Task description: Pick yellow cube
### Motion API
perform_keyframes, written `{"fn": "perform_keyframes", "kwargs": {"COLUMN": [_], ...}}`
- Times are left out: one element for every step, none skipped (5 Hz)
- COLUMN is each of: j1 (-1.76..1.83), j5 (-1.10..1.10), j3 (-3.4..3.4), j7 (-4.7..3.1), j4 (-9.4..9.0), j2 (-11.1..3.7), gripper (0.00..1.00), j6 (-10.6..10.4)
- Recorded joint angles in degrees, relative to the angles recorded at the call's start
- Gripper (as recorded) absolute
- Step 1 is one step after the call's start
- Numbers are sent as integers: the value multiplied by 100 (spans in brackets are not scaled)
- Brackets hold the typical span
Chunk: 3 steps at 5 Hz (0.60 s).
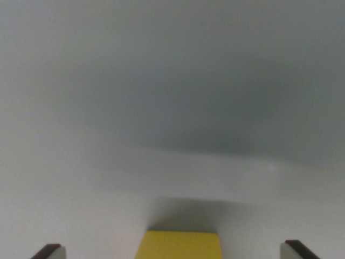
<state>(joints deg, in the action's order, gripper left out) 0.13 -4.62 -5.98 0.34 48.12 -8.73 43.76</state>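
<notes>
Readable text: none
Yellow cube: plain face, no lettering, number or mark on the part in view
Fingertips: bare at both lower corners, no brand or label legible
Pale surface: blurred, no print or sign to be made out
</notes>
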Motion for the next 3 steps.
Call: {"fn": "perform_keyframes", "kwargs": {"j1": [10, 10, 19], "j5": [-14, -14, -26], "j3": [-14, -14, -26], "j7": [0, 0, -1], "j4": [-166, -166, -315], "j2": [-32, -32, -61], "gripper": [0, 0, 0], "j6": [-202, -202, -384]}}
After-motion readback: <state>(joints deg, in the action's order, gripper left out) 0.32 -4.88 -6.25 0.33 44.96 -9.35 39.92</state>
